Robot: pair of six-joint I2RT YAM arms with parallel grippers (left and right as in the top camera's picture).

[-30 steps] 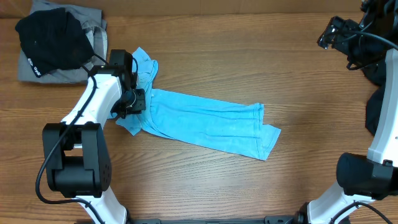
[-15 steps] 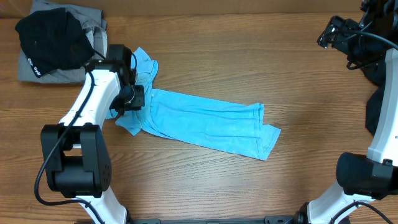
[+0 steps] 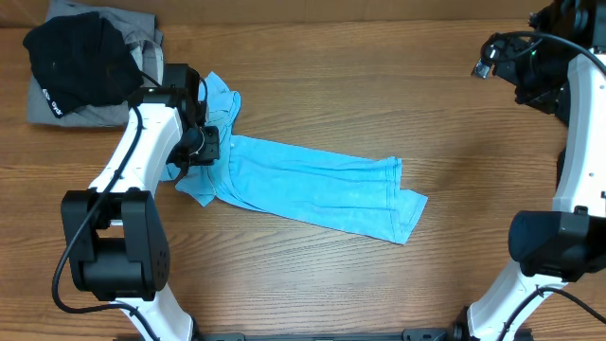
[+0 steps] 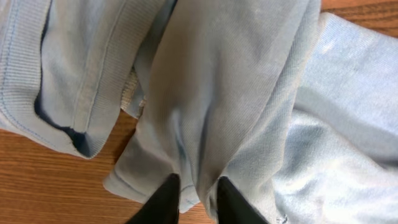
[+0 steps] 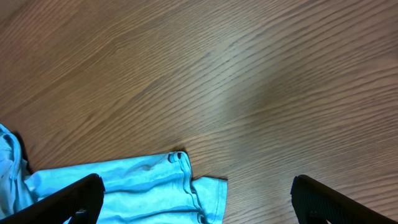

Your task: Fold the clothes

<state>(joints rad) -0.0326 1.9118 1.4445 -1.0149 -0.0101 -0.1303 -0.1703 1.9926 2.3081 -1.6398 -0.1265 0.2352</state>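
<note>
The left gripper [image 4: 198, 193], closed almost all the way, hovers empty above a raised fold of the light-blue T-shirt [image 3: 312, 185] near its collar end. The wrist view shows cloth bunched below the two dark fingertips, with bare wood beneath. From there the shirt runs as a long, narrow strip, already doubled lengthwise, diagonally across the middle of the table [image 3: 379, 95] toward the robot's right side, its hem corners overlapping at the far end.

Over the past second the left gripper has crept slightly toward the upper left, though the strip itself has barely shifted. The grasp has yet to be made, with the next crosswise fold not yet begun.

The bigger change is on the other side. The right gripper [image 5: 198, 193], jaws spread wide and empty, has dipped slightly but is still near the far corner, probably to assist.

A black garment [image 3: 76, 62] rests on a grey garment [image 3: 47, 109] at the far left corner.
</note>
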